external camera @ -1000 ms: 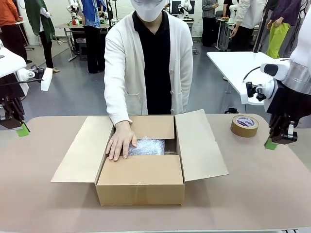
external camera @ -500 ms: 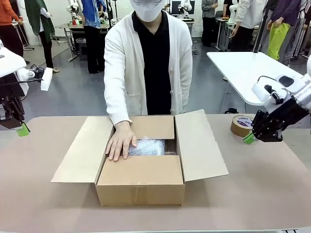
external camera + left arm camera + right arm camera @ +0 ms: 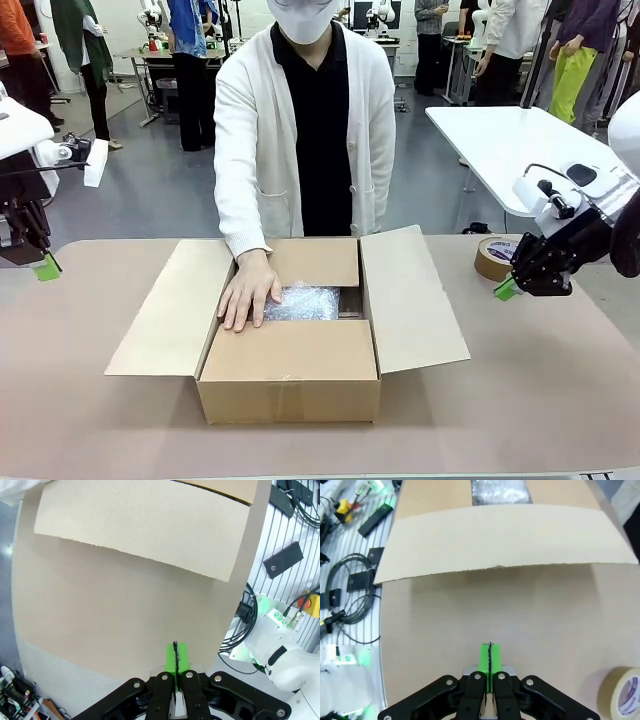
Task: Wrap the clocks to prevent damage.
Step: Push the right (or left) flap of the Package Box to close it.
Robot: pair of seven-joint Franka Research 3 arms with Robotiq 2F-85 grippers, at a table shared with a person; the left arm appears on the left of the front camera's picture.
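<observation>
A whitish bubble-wrap bundle holding the clocks lies inside the open cardboard box at the table's middle; its top also peeks between the flaps as the bubble-wrap bundle in the right wrist view. A person's hand rests on the box's near flap beside the bundle. My right gripper hovers shut at the right, tilted toward the box, near the tape roll. Far left, off the table's edge, my left gripper hangs shut. Both show pressed green pads with nothing between them.
The box's side flaps lie spread out: left flap, right flap. The brown tape roll sits at the table's far right. Bare table surrounds the box. Cables and fixtures lie off the table's edge.
My right gripper swung from hanging straight down at the far right to a tilted pose, moving left and lower past the tape roll. The left arm, the hand and the bundle stayed still.
</observation>
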